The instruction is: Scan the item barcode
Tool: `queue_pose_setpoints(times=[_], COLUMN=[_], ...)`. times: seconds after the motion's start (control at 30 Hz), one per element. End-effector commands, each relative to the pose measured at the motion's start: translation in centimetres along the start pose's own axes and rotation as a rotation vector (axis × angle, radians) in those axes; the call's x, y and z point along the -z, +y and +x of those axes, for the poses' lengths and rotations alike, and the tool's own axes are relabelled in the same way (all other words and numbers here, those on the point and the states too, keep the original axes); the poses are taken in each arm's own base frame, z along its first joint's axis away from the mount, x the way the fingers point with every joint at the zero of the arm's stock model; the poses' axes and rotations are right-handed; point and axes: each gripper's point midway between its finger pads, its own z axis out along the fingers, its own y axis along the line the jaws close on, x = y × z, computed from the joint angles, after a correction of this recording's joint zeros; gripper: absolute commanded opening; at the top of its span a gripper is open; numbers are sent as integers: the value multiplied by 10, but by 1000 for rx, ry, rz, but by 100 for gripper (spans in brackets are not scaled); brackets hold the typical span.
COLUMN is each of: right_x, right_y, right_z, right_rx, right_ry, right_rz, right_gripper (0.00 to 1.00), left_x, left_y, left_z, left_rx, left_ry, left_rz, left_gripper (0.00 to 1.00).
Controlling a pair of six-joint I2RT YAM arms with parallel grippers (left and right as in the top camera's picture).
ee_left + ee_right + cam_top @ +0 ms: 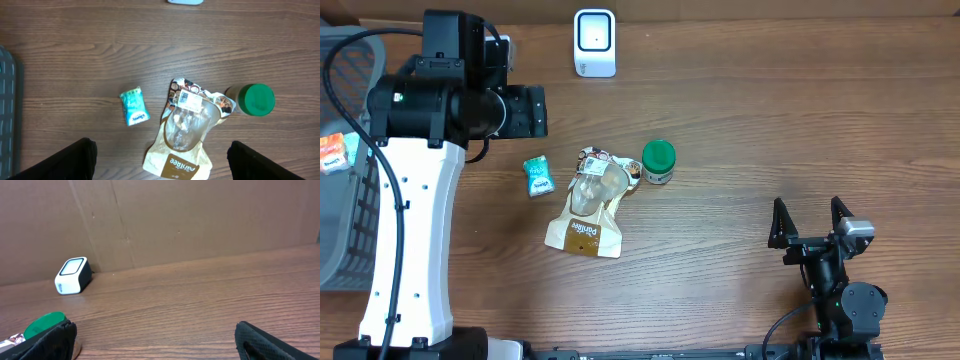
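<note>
Left gripper [162, 146]: jaws set wide, nothing between the fingers [70, 160]. Its two dark fingers show only in the lower corners of the left wrist view, clear of every object. The overhead view does not show these fingertips; the white left arm [410, 240] and its black wrist housing cover them in the upper left of that frame.

Right gripper [809, 222]: jaws fully spread and empty, standing in the lower right of the overhead frame, well apart from all items.

The pouch [182, 135] lies flat on the table [770, 120], near the centre of the overhead frame. The left wrist view shows a white label [190, 100] on its upper end; in the overhead view that label is too small to read. A green-lidded jar [255, 99] stands just beside the pouch's upper right corner. A small teal packet [134, 106] lies to the pouch's left, apart from it.

The scanner [594, 42], a white unit, sits at the top centre of the overhead frame, well apart from the pouch. Only the right wrist view shows it side-on, against a brown cardboard wall [200, 220]; in that view the jar lid is at the lower left, partly behind a finger.

A grey basket [340, 200] occupies the left edge of the overhead frame
</note>
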Motion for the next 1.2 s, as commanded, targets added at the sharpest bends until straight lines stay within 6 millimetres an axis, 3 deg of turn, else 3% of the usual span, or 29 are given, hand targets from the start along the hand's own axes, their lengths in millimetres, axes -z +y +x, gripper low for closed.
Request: queue_pose_setpoints(times=[0.0,0.13,0.23,0.43,0.57,0.7,0.87,0.97,1.17], right_x=[0,0,0,0,0,0,0,0,0], right_y=[1,1,1,1,1,1,1,1,1], right_z=[2,2,2,2,2,2,2,2,2], right_rx=[2,2,2,2,2,2,2,2,2], right_ry=[-4,-4,-4,-4,-4,-4,-4,-4,-4], right_rz=[-6,-6,-6,-6,-6,-6,-6,-6,-6], right_gripper=[100,100,100,100,100,100,100,100,100], left_x=[21,56,96,180,199,186,141,103,19], left_y=[-7,-8,8,80,147,209,272,294,320], left_z=[-16,-43,-67,-100,-93,-79,-60,-52,-32], left_rx=[4,4,57,216,373,518,702,760,838], left_ry=[-83,-215,-347,-622,-671,-614,-483,-380,-162], left_rz=[25,26,-15,-142,-263,-345,-389,-389,-362], left_gripper=[88,91,92,96,96,97,95,93,88])
